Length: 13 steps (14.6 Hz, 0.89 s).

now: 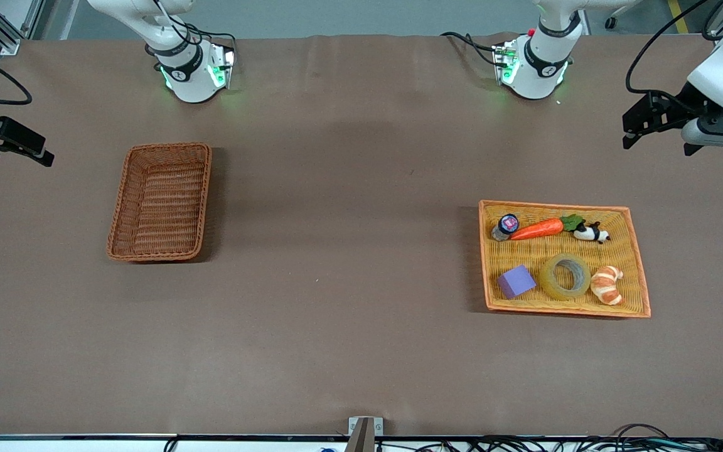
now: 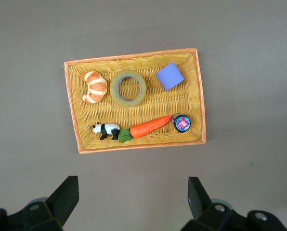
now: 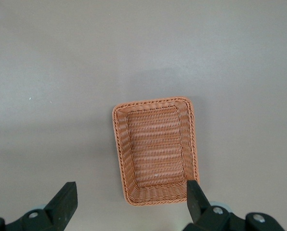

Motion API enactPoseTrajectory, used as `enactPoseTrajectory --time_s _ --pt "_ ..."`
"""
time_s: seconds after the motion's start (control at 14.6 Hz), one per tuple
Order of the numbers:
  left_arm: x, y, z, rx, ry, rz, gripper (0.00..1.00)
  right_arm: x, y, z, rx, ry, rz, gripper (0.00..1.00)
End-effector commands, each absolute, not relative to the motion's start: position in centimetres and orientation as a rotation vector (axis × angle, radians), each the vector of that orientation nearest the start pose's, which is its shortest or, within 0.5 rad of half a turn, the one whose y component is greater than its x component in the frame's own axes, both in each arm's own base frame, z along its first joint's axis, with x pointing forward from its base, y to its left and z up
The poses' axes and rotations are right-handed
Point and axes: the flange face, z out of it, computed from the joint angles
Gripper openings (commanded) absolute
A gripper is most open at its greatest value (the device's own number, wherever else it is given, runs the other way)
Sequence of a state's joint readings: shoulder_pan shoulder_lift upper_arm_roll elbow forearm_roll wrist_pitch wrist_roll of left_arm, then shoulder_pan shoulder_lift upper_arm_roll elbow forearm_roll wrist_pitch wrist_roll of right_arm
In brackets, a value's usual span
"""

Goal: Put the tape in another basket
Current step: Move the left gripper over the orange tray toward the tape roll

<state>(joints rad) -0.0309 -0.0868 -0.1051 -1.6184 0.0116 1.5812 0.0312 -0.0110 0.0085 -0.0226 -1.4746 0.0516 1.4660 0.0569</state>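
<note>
The tape (image 1: 565,277), a translucent yellowish ring, lies flat in a yellow woven tray (image 1: 636,251) between a purple block and a croissant. The left wrist view shows the same tape (image 2: 127,88) from above. The reddish-brown wicker basket (image 1: 160,207) stands with nothing in it toward the right arm's end of the table, and the right wrist view shows that basket (image 3: 155,149) below. My left gripper (image 1: 658,145) hangs open over bare table beside the tray, its jaws (image 2: 133,185) holding nothing. My right gripper (image 1: 19,157) hangs open over the table's end by the basket, its jaws (image 3: 131,185) holding nothing too.
The tray also holds a purple block (image 1: 516,280), a croissant (image 1: 607,284), a carrot (image 1: 537,229), a small panda figure (image 1: 590,233) and a little round tin (image 1: 507,225). Brown tabletop lies between the tray and the basket.
</note>
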Motion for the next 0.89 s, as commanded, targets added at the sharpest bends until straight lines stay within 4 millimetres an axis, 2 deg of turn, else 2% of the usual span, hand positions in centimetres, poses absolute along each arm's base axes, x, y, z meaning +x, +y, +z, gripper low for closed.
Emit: enactPoseTrajectory --time_s 0.0,0.27,0.34,0.48,0.55,0.62,0.69,0.75,0.82 --pt "52.7 -7.2 65.6 -3.111 0.243 -0.073 1.0 54.6 -1.6 65.5 -3.086 0.122 0.036 1.0" --pt "53.2 -6.7 65.0 -3.113 0.226 -0.056 1.0 54.6 -1.6 65.5 -3.086 0.122 0.036 1.0" --pt "53.9 -6.3 64.0 -3.115 0.217 -0.032 1.0 54.5 -1.6 65.6 -3.086 0.124 0.033 1.0" --pt "56.1 -5.7 60.1 -3.104 0.225 0.067 1.0 54.6 -1.6 65.5 -3.086 0.122 0.038 1.0" --pt "57.6 -5.7 57.5 -3.085 0.213 0.117 1.0 54.5 -1.6 65.5 -3.086 0.122 0.036 1.0" --pt "59.0 -5.6 56.3 -3.061 0.231 0.126 1.0 54.5 -1.5 65.6 -3.086 0.12 0.033 1.0" --pt "59.8 -5.4 55.4 -3.044 0.215 0.121 1.0 54.6 -1.6 65.5 -3.086 0.122 0.038 1.0" --pt "60.3 -5.5 53.3 -3.045 0.221 0.14 1.0 54.5 -1.6 65.5 -3.086 0.122 0.038 1.0" --pt "60.5 -4.7 51.0 -3.048 0.206 0.141 1.0 54.5 -1.7 65.5 -3.086 0.124 0.04 1.0"
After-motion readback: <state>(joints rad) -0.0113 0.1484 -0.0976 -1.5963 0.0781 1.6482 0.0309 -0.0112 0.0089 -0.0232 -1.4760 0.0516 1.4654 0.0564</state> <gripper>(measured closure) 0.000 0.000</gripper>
